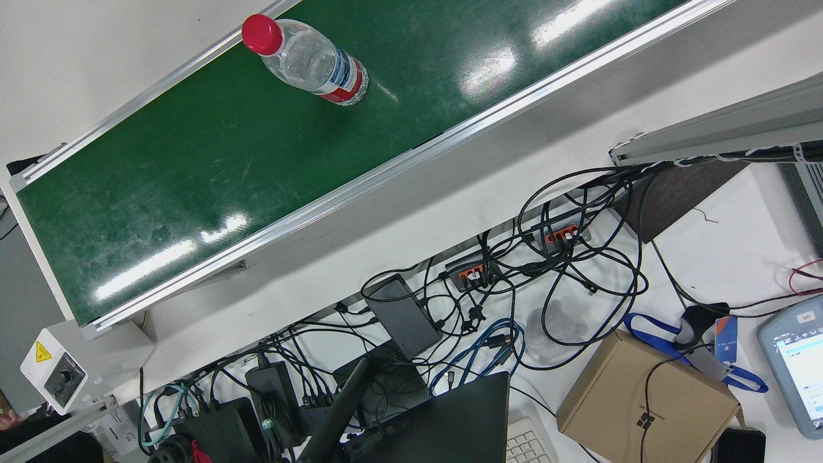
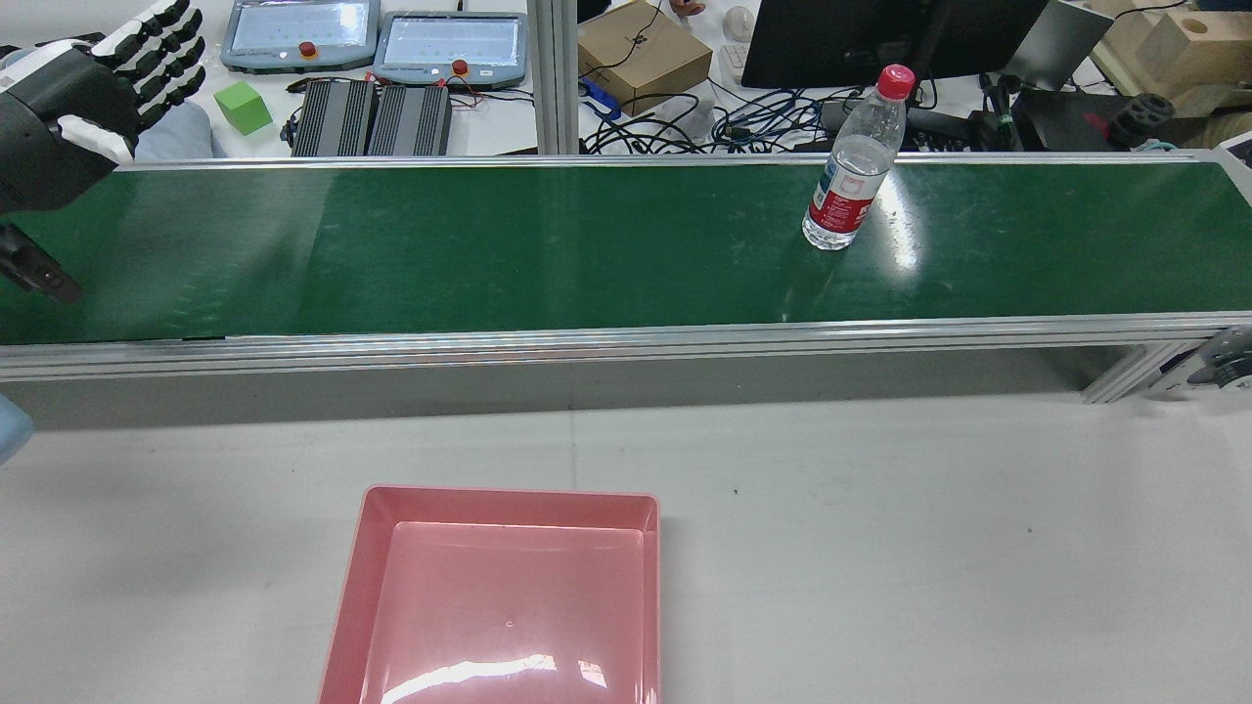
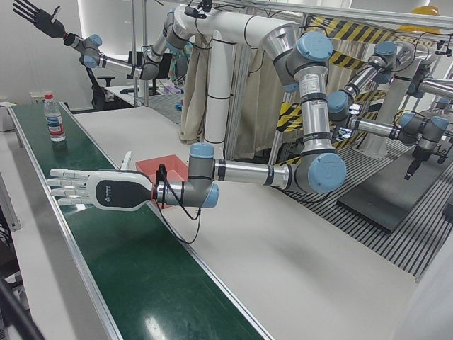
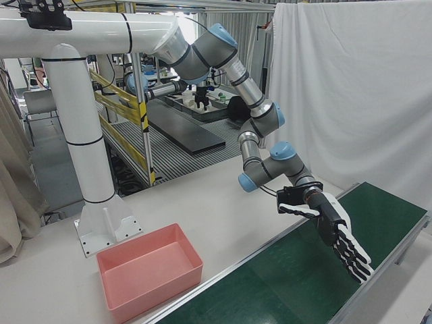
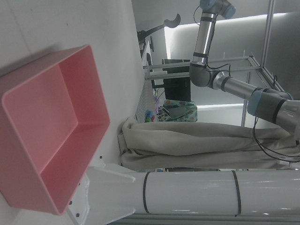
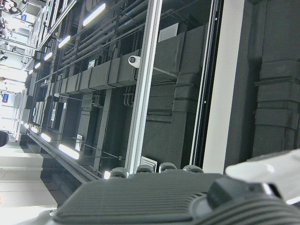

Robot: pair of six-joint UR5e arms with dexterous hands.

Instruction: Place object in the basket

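A clear water bottle (image 2: 853, 166) with a red cap and red label stands upright on the green conveyor belt (image 2: 489, 244), towards its right end. It also shows in the front view (image 1: 312, 63) and far down the belt in the left-front view (image 3: 54, 118). A pink basket (image 2: 509, 596) sits empty on the white table in front of the belt, and shows in the left hand view (image 5: 51, 136). My left hand (image 2: 83, 93) hovers open, fingers straight, over the belt's left end, far from the bottle (image 3: 92, 190) (image 4: 337, 233). My right hand (image 3: 32, 14) is raised high, fingers spread, empty.
Behind the belt lie cables (image 2: 685, 117), a cardboard box (image 2: 641, 54), teach pendants (image 2: 450, 44), a green cube (image 2: 242, 106) and monitors. The white pedestal (image 4: 88, 169) stands behind the basket. An aluminium rail (image 2: 626, 342) edges the belt.
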